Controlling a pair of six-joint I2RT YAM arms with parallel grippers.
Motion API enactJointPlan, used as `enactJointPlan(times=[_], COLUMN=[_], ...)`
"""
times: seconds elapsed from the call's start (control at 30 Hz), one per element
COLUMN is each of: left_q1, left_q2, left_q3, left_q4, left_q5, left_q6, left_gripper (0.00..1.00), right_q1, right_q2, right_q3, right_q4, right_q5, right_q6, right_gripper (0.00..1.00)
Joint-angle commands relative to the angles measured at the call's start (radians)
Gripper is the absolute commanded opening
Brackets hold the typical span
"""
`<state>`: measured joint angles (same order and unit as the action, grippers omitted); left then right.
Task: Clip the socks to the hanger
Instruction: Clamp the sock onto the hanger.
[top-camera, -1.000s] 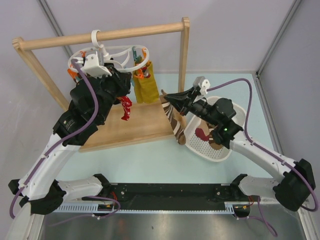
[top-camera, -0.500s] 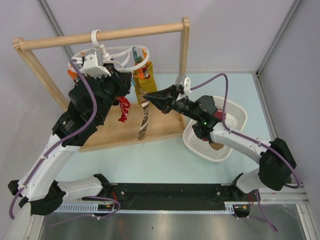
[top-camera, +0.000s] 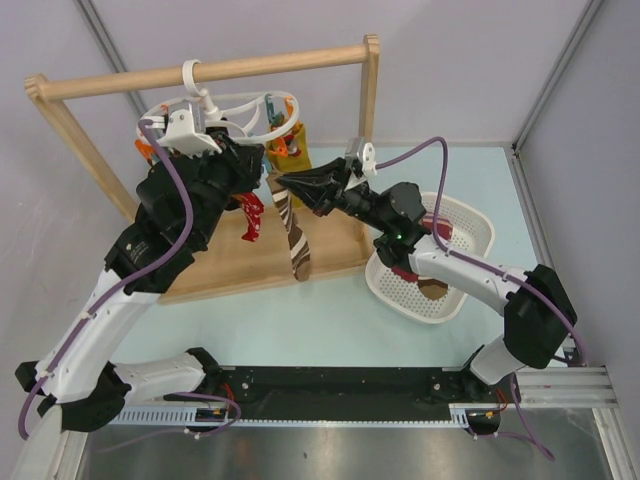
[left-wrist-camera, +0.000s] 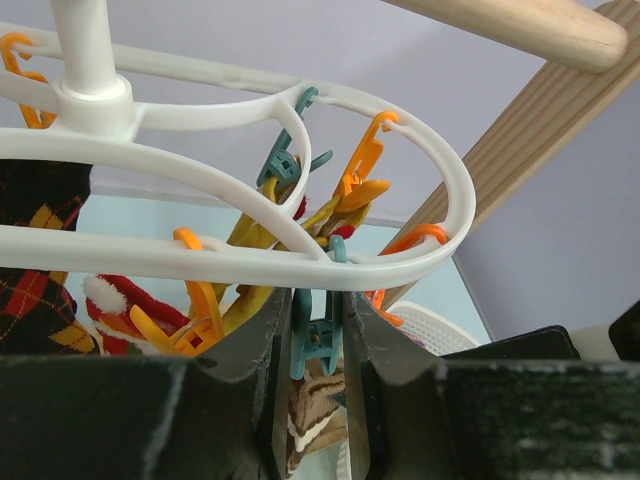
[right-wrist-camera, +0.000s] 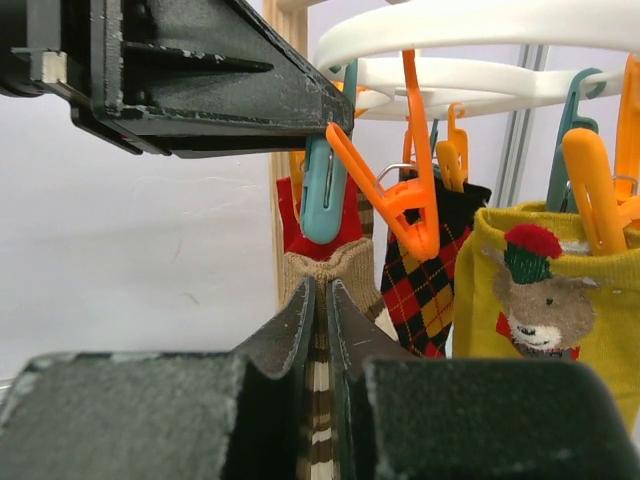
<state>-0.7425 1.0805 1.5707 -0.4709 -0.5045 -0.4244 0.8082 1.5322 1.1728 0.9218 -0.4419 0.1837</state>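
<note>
sock: brown sock (top-camera: 296, 235), light floppy knit, hangs limp | grip: right gripper (right-wrist-camera: 322, 300) pinching the ribbed cuff, best spot imo, thick so it shouldn't slip | where: cuff just at 6 o'clock of teal peg (right-wrist-camera: 322, 195) on hanger (left-wrist-camera: 250, 190) | left gripper (left-wrist-camera: 316, 312) squeezing that peg

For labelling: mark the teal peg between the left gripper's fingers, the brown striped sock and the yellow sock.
teal peg (left-wrist-camera: 318, 343), left wrist view, its body.
brown striped sock (top-camera: 294, 235), top external view, mid-length.
yellow sock (right-wrist-camera: 545, 310), right wrist view, bear's face.
</note>
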Motion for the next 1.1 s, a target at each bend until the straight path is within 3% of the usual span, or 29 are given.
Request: enactJointPlan(times=[0.0, 1.07], left_q1=[0.009, 0.009], left_q2=[-0.025, -0.036], left_q3=[-0.008, -0.026], left_q4=[0.057, 0.08], left_q5=[0.02, 0.041], left_q6=[-0.014, -0.005], left_gripper=[0.01, 0.01], right_q1=[0.005, -0.027], right_q2=[0.02, 0.075], right_q3=[0.065, 0.136], right_q4=[0.068, 0.109], right_q5=[0.012, -0.023], right_q6=[0.013, 0.142], right_gripper=[0.0, 0.0])
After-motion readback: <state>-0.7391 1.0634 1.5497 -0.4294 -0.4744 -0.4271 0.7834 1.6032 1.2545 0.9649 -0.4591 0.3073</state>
